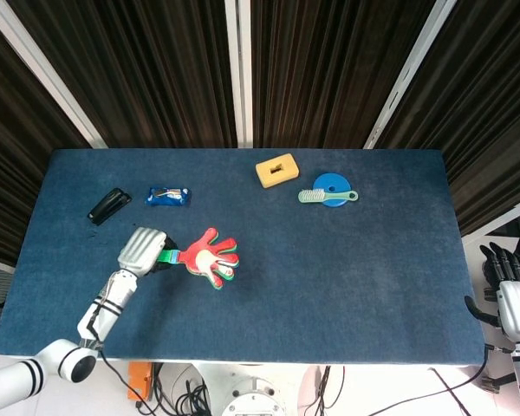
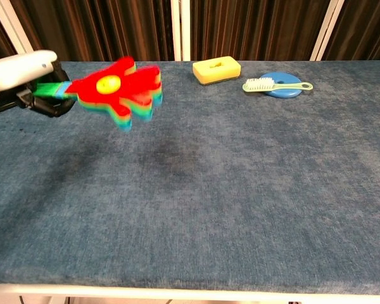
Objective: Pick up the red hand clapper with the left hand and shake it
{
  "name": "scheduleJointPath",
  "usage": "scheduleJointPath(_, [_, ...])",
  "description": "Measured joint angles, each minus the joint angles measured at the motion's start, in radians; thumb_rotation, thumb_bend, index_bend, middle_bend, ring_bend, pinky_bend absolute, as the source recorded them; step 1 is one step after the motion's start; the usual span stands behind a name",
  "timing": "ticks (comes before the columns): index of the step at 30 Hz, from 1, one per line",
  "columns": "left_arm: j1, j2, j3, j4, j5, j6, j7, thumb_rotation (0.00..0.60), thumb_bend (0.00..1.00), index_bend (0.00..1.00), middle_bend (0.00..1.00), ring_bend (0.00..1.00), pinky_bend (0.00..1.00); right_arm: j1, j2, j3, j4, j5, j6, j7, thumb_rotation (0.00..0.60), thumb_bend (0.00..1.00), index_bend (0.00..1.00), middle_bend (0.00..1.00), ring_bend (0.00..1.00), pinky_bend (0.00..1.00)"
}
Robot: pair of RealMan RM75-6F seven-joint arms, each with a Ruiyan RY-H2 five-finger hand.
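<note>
Left hand grips red hand clapper by its handle, above table.

The blue felt-covered desk carries a black stapler and a blue snack packet at ten o'clock, with a yellow sponge block, pale green brush and blue round disc toward one o'clock.

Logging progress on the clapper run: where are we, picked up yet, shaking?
Pickup looks done: the left hand grips the green handle of the red hand clapper, which is held off the table. Shaking seems under way: its edges are blurred in the chest view, suggesting motion. Left: finishing the shake. The right hand hangs off the table's right side, holding nothing visible.
</note>
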Motion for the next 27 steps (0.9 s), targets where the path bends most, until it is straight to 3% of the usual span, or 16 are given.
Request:
scheduleJointPath(3, [0.013,0.016,-0.048,-0.083,-0.094,-0.020,-0.212,0.600,0.71,1.00,1.00,1.00,1.00,0.000,0.001,-0.001,0.000,0.000,-0.002,0.001,0.600,0.21,0.00,0.00,0.00,0.00])
scheduleJointPath(10, [0.059,0.065,-0.225,-0.223,-0.300,-0.070,-0.701,0.600,0.71,1.00,1.00,1.00,1.00,0.004,0.000,0.000,0.001,0.007,-0.012,0.000,0.600,0.21,0.00,0.00,0.00,0.00])
scheduleJointPath(14, [0.077,0.087,-0.263,-0.242,-0.301,-0.095,-0.829,0.600,0.71,1.00,1.00,1.00,1.00,0.006,-0.004,-0.002,0.002,0.005,-0.015,-0.005,0.600,0.21,0.00,0.00,0.00,0.00])
scheduleJointPath(17, [0.075,0.088,-0.244,-0.220,-0.242,-0.086,-0.813,0.600,0.71,1.00,1.00,1.00,1.00,0.006,-0.003,-0.001,0.000,0.006,-0.015,-0.008,0.600,0.21,0.00,0.00,0.00,0.00])
scheduleJointPath(20, [0.066,0.077,-0.201,-0.167,-0.139,-0.048,-0.699,0.600,0.71,1.00,1.00,1.00,1.00,0.006,-0.001,-0.001,-0.003,0.006,-0.015,-0.011,0.600,0.21,0.00,0.00,0.00,0.00])
scheduleJointPath(27, [0.021,0.015,-0.049,0.074,0.193,0.077,-0.237,0.600,0.71,1.00,1.00,1.00,1.00,0.007,-0.004,-0.003,0.001,0.007,-0.020,-0.006,0.600,0.21,0.00,0.00,0.00,0.00])
